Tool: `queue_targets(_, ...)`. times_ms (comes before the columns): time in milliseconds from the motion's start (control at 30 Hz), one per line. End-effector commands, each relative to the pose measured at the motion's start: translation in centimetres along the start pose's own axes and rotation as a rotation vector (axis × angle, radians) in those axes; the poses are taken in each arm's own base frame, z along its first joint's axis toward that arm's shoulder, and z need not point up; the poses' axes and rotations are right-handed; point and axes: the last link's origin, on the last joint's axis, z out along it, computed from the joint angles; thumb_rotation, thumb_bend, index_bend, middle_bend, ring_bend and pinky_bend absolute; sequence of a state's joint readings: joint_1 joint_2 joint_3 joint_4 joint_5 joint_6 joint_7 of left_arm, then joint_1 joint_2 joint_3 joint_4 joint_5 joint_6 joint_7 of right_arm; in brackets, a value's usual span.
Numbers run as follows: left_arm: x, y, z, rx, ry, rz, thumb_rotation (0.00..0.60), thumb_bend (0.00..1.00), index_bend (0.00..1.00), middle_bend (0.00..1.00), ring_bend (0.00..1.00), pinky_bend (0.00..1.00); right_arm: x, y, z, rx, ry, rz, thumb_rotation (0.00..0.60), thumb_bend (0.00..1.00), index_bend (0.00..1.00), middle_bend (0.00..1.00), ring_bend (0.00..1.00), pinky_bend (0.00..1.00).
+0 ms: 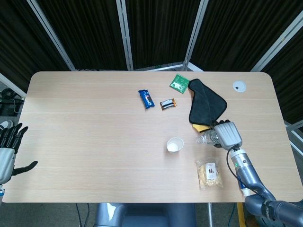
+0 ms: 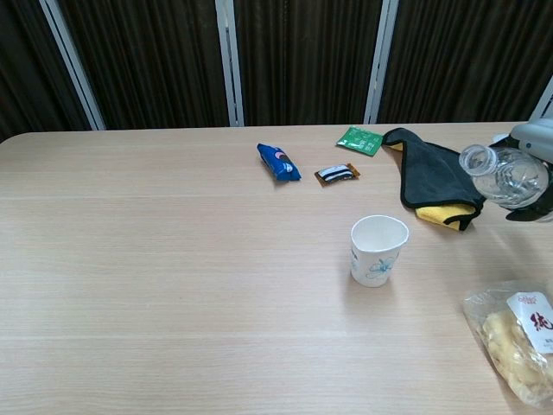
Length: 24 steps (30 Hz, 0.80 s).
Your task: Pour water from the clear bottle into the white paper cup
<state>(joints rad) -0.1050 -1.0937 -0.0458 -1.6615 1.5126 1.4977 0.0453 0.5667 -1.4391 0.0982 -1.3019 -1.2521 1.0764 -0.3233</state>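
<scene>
A snack bag [image 2: 518, 341] lies nearest; right hand [image 1: 228, 134] fingers grasp the tilted clear bottle [image 2: 505, 175] beside the white paper cup [image 2: 378, 250].

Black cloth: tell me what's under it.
A yellow cloth peeks out beneath the near edge of the black cloth. How far the yellow reaches underneath, and whether anything else lies there, is covered.

Snacks and cloth on the worktop [image 1: 94, 142]

Dark cloth [image 1: 206, 105] just beyond the robot hand [image 1: 228, 134]; snack bag [image 1: 210, 174] nearer; green packet [image 1: 180, 82], brown bar [image 1: 167, 104], blue packet [image 1: 146, 99] farther left.
</scene>
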Motion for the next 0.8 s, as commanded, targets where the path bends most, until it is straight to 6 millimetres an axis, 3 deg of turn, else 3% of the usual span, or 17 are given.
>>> queue_targets(33, 0.0, -0.1, 0.1, 0.002, -0.001, 0.000, 0.600, 0.00, 0.00, 0.00, 0.00, 0.00, 0.1, -1.7, 1.0, -0.016, -0.010, -0.040, 0.600, 0.57, 0.53, 0.62, 0.54, 0.44)
queue_targets(333, -0.1, -0.3, 0.3, 0.011, -0.009, 0.002, 0.600, 0.00, 0.00, 0.00, 0.00, 0.00, 0.2, -4.2, 2.6, -0.043, -0.040, -0.116, 0.600, 0.57, 0.54, 0.62, 0.54, 0.44)
queue_targets(800, -0.3, -0.5, 0.6, 0.024, -0.018, 0.007, 0.600, 0.00, 0.00, 0.00, 0.00, 0.00, 0.2, -4.5, 3.5, -0.064, -0.020, -0.223, 0.600, 0.58, 0.54, 0.63, 0.54, 0.44)
